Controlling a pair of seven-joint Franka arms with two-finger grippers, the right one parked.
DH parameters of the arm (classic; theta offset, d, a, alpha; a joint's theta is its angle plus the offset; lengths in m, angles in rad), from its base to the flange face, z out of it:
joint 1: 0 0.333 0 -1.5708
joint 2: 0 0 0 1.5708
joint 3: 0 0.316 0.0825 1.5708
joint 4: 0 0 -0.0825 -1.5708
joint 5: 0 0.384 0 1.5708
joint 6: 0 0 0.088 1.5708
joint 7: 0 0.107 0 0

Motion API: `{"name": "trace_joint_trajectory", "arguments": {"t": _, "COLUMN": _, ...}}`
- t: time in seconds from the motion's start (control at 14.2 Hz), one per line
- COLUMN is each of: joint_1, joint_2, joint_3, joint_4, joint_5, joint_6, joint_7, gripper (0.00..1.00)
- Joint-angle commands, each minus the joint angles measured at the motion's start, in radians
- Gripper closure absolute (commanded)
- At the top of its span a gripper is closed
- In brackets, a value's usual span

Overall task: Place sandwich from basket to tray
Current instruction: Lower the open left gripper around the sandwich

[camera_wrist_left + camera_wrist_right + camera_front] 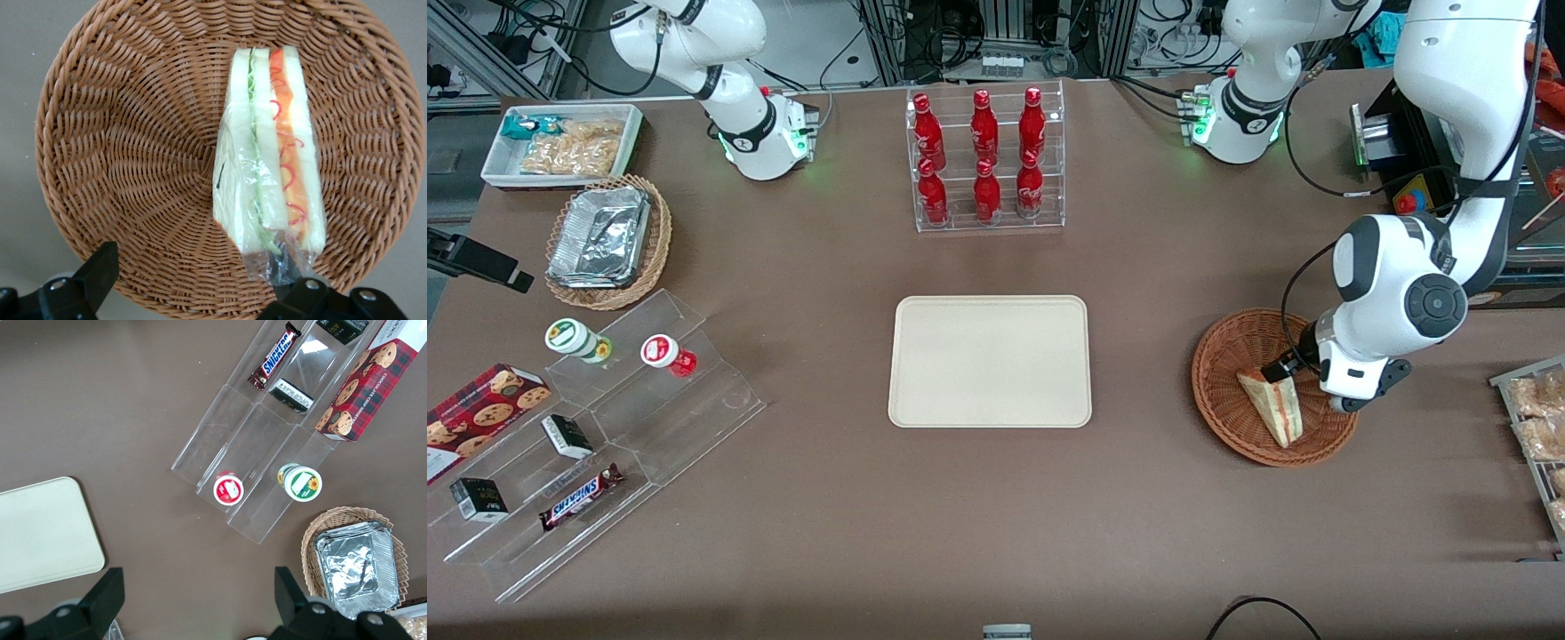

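Over the basket (pixel 1272 388), the pincer (pixel 193 280) hangs with fingers spread wide, holding nothing. The wrapped sandwich (pixel 270 150) lies inside the basket, one finger near its tip. A clean grasp likely means straddling the bread, not the loose film.

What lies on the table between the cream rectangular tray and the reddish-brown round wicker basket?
Only bare brown table separates the tray and basket, per the front view. The gripper hangs over the basket.
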Motion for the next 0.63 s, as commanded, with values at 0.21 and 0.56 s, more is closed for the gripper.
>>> {"name": "trace_joint_trajectory", "arguments": {"t": 0.21, "joint_1": -0.011, "joint_2": 0.0, "joint_3": -0.036, "joint_4": 0.007, "joint_5": -0.011, "joint_6": 0.05, "joint_7": -0.131, "gripper": 0.0}}
{"name": "trace_joint_trajectory", "arguments": {"t": 0.56, "joint_1": -0.011, "joint_2": 0.0, "joint_3": -0.054, "joint_4": 0.007, "joint_5": -0.01, "joint_6": 0.054, "joint_7": -0.165, "gripper": 0.0}}
